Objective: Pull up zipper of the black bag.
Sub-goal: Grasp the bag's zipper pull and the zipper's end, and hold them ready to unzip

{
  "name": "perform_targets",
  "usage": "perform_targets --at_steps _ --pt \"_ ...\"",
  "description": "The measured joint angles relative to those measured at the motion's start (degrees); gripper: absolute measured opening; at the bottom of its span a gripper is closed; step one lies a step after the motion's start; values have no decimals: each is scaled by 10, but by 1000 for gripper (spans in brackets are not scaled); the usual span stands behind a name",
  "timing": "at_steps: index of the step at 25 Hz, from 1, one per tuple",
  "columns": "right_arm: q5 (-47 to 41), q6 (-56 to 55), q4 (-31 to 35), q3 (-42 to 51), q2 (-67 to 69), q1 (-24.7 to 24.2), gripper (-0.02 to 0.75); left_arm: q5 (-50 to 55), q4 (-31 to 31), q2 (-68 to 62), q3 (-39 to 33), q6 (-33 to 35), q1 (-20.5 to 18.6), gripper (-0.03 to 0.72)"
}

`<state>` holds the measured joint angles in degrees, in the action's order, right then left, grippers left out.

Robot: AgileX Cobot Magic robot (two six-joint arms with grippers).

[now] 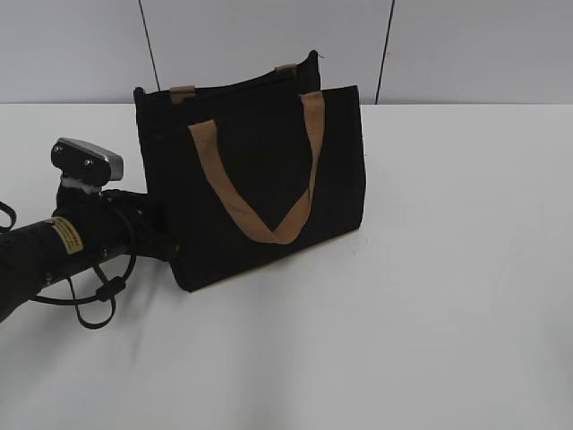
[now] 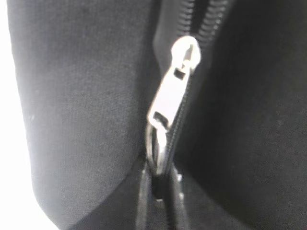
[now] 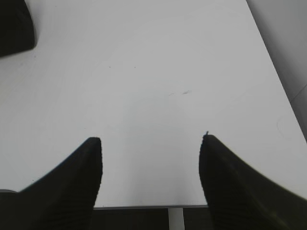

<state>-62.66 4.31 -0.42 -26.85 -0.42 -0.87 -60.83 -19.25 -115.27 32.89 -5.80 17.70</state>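
Close against the left wrist lens, silvery zipper point(image 2: 172, 103) pull tab with ring, hanging on the black zip line at the side of the black bag point(image 1: 255, 184); left gripper pressed to the bag's left end, fingers shut. Right gripper point(image 3: 151, 175) spread wide above bare white table point(image 3: 158, 81), holding nothing, well apart from the bag. Upright on the table, 2 tan handles point(image 1: 260, 175).
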Motion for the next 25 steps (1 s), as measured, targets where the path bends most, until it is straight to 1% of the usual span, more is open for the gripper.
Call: perform_targets --at_steps 3,6,11,15,20,25 --pt "0 0 0 0 0 0 484 16 3 2 0 0 0 29" --pt "0 0 0 0 0 0 484 60 17 28 0 0 0 29" --pt "0 0 0 0 0 0 484 181 42 138 0 0 0 28" --pt "0 0 0 0 0 0 484 255 48 239 0 19 0 28" --pt "0 0 0 0 0 0 484 312 52 344 0 63 -1 28" --pt "0 0 0 0 0 0 484 334 55 412 0 78 -4 28"
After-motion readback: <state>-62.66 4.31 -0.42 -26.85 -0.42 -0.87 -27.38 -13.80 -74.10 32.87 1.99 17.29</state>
